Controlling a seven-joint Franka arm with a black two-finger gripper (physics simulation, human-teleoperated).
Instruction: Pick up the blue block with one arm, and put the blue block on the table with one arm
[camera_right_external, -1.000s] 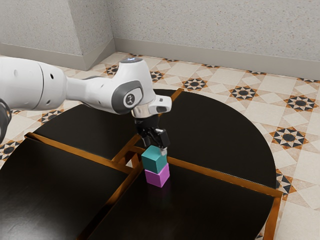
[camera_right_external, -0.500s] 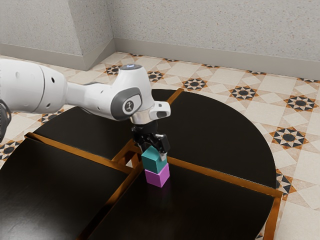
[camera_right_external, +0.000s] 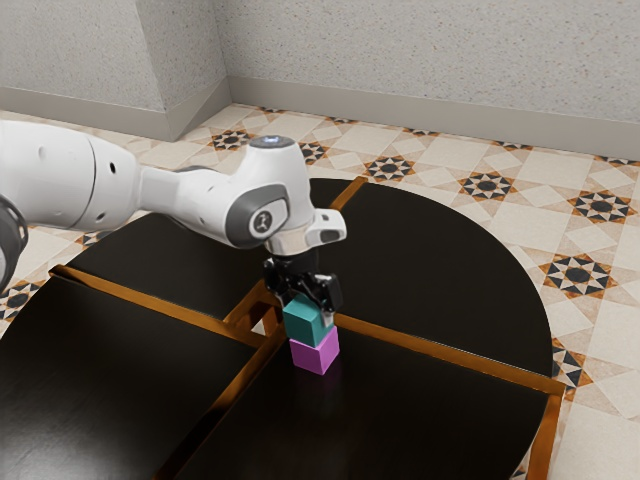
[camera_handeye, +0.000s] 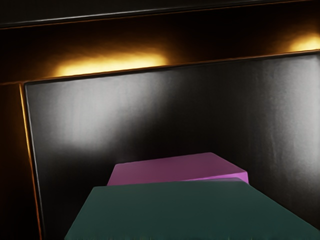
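The exterior view looks from beside the arm (camera_right_external: 165, 190), higher than the table (camera_right_external: 430, 260), and faces down at a slant across it toward the floor (camera_right_external: 500, 215) and wall (camera_right_external: 420, 60) beyond. It stands far enough back to take in much of the tabletop, though its left and lower edges cut the table off, and the arm enters from the exterior view's left. The wrist view rides at the arm's end, facing down at a slant, very near the blue block (camera_right_external: 304, 320). Both views share the blue block, the pink block (camera_right_external: 316, 355) beneath it, and part of the black tabletop with its wood trim (camera_right_external: 450, 353).
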